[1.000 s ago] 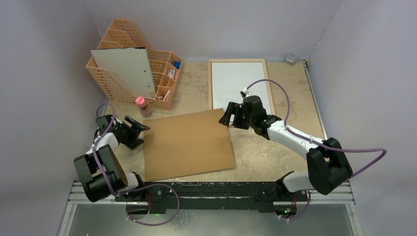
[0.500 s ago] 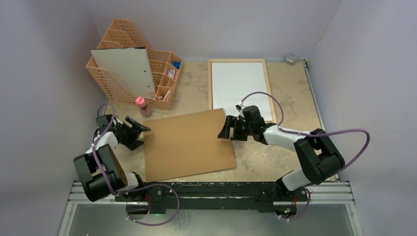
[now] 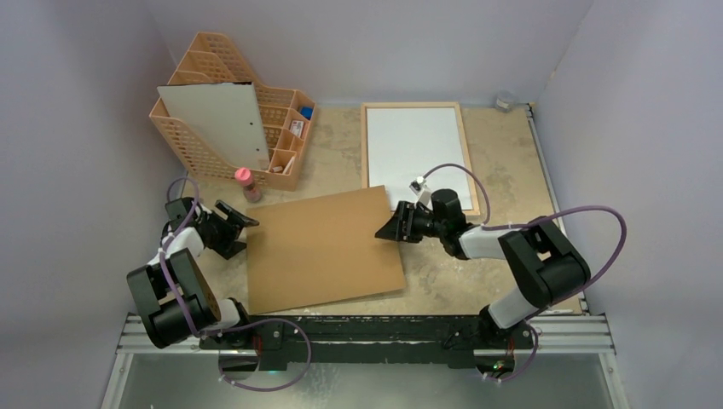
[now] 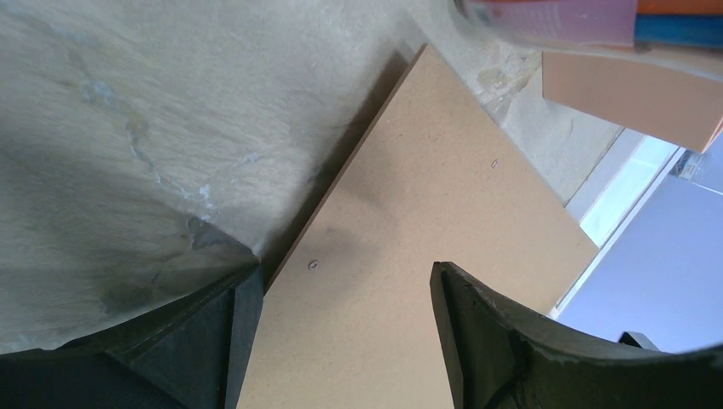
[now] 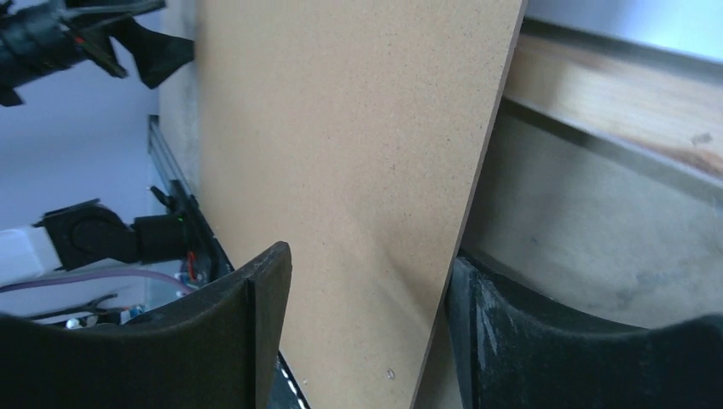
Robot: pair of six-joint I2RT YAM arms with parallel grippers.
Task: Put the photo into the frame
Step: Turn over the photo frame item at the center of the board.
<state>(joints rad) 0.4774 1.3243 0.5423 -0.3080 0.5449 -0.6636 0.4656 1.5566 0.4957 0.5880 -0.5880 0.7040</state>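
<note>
left gripper [image 3: 245, 232]: spread, straddling board's [image 3: 324, 251] left edge
right gripper [image 5: 358, 256]: spread too, at board's right edge
board: mid-table, right end tipped up slightly, hides frame's [image 3: 465, 145] near-left corner
frame: flat, far right; white sheet [image 3: 418, 141] inside, can't tell if that's the photo

Lab bench [image 3: 503, 153]: plain walls [image 3: 85, 128], bolted rail [image 3: 367, 328]

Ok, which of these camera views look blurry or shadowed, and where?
Top view: sharp, evenly lit, only soft shadows. Left wrist view: the brown board is crisp, the colourful object at the top edge is a blur, and the board throws a dark strip onto the table. Right wrist view: board grain sharp, the near fingers dark and soft.
</note>
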